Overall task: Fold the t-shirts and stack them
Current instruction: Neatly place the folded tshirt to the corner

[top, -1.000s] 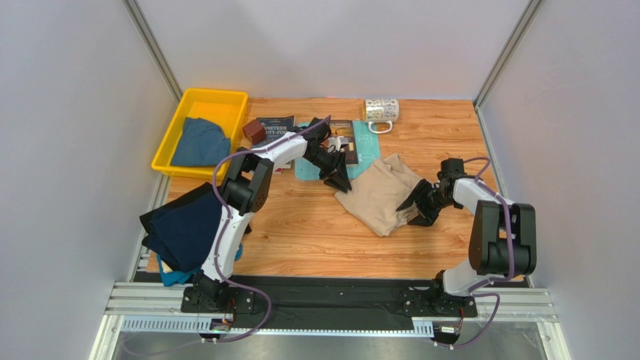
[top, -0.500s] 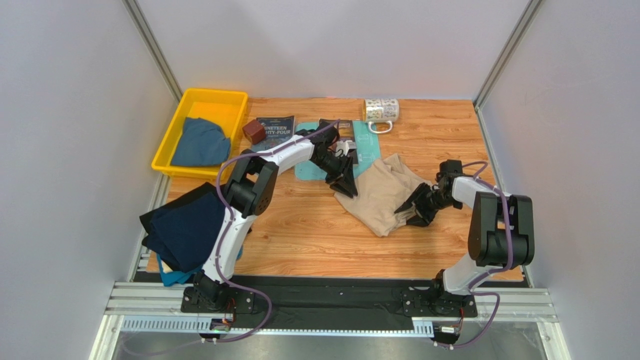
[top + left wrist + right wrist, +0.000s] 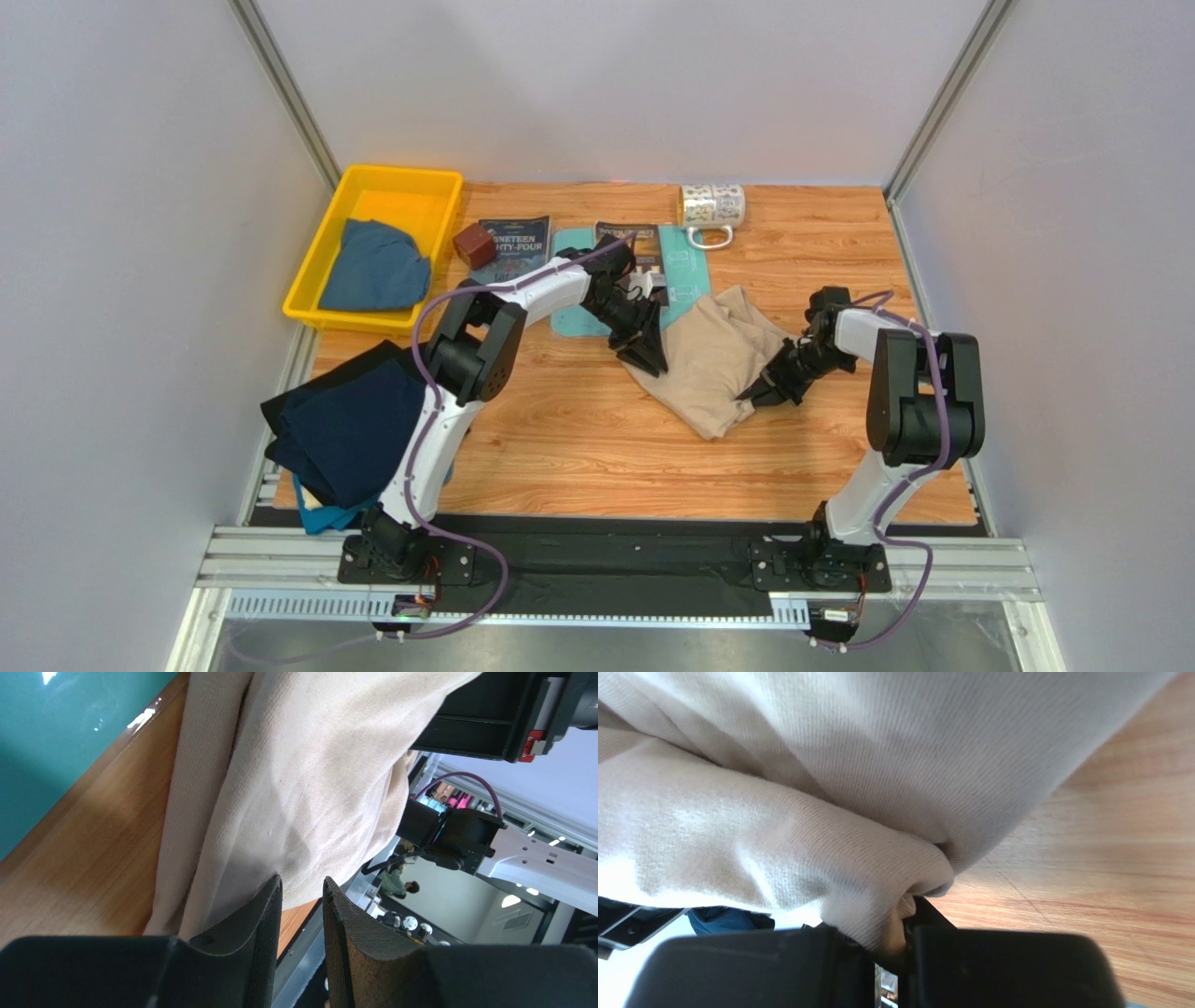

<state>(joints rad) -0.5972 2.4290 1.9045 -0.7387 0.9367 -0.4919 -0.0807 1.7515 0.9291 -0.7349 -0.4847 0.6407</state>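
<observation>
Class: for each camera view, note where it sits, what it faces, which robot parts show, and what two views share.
Top external: above and behind the bases, looking down on the table; both arms show, left gripper and right gripper at the beige t-shirt.
Left wrist: on the left wrist, facing along its fingers to the shirt's edge beside the teal board.
Right wrist: on the right wrist, close against the shirt; its fingers pinch a fold.
Shared: every view shows the beige t-shirt; left wrist also catches the right arm.
</observation>
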